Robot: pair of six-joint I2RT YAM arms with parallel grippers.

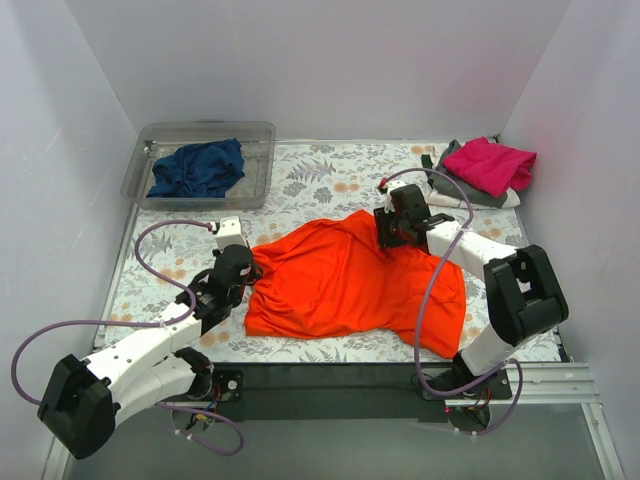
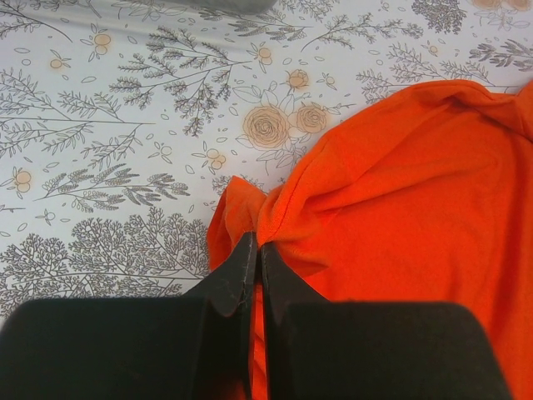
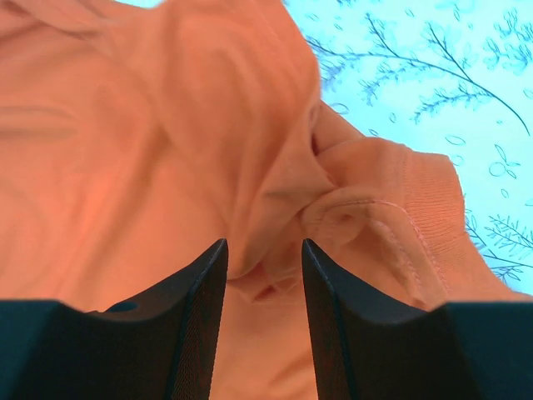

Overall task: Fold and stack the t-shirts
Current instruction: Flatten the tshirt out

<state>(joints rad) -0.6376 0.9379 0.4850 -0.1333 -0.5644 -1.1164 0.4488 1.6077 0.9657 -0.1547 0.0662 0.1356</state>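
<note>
The orange-red t-shirt [image 1: 350,285] lies crumpled and spread in the middle of the floral table cover. My left gripper [image 1: 252,268] is shut on the shirt's left edge; in the left wrist view [image 2: 256,242] a pinch of orange cloth [image 2: 400,208] sits between the closed fingertips. My right gripper [image 1: 385,235] is at the shirt's far edge by the collar. In the right wrist view [image 3: 264,246] its jaws stand apart around a raised fold of the orange cloth [image 3: 125,150]. The navy t-shirt [image 1: 198,168] lies bunched in the tub. The magenta t-shirt [image 1: 490,163] lies on the grey one [image 1: 447,183] at the back right.
The clear plastic tub [image 1: 205,128] stands at the back left. White walls close in the table on three sides. The floral cover [image 1: 320,180] shows bare between the tub and the pile at the right.
</note>
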